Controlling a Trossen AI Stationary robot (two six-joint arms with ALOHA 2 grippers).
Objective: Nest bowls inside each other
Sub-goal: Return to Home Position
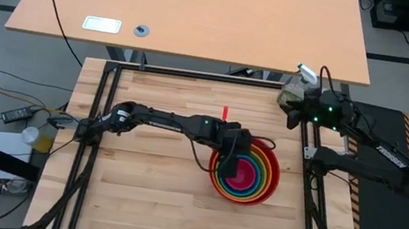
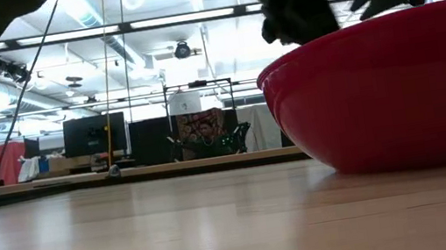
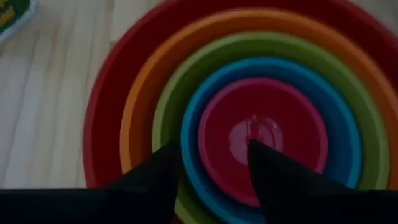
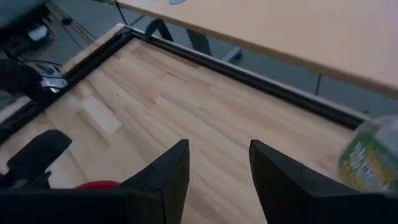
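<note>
Jaws first: the left gripper (image 3: 214, 146) has its fingers spread with nothing between them. It hangs right over the pink bowl (image 3: 273, 118), which sits in the middle of the stack. Moving outward, pink sits in the blue bowl (image 3: 267, 67), then the green bowl (image 3: 273, 43), the orange bowl (image 3: 140, 106) and the red bowl (image 3: 102, 118) on the outside. My read is that the nesting is done, and the open fingers make sense since there's nothing left to carry. All that arm needs now is to lift clear without clipping a rim.

The right gripper (image 4: 219, 146) is moving at the far right corner of the table (image 1: 146, 187), well apart from the stack. Its fingers are also apart and empty, with the spray bottle (image 4: 370, 155) just beside it, not between them.

View differences: the left wrist view and the high view show all five rings. The low view only shows the red bowl's outer wall, with dark arm parts above its rim, so you couldn't confirm the nesting from there. It does show the red bowl sitting flat on the wood, though.
</note>
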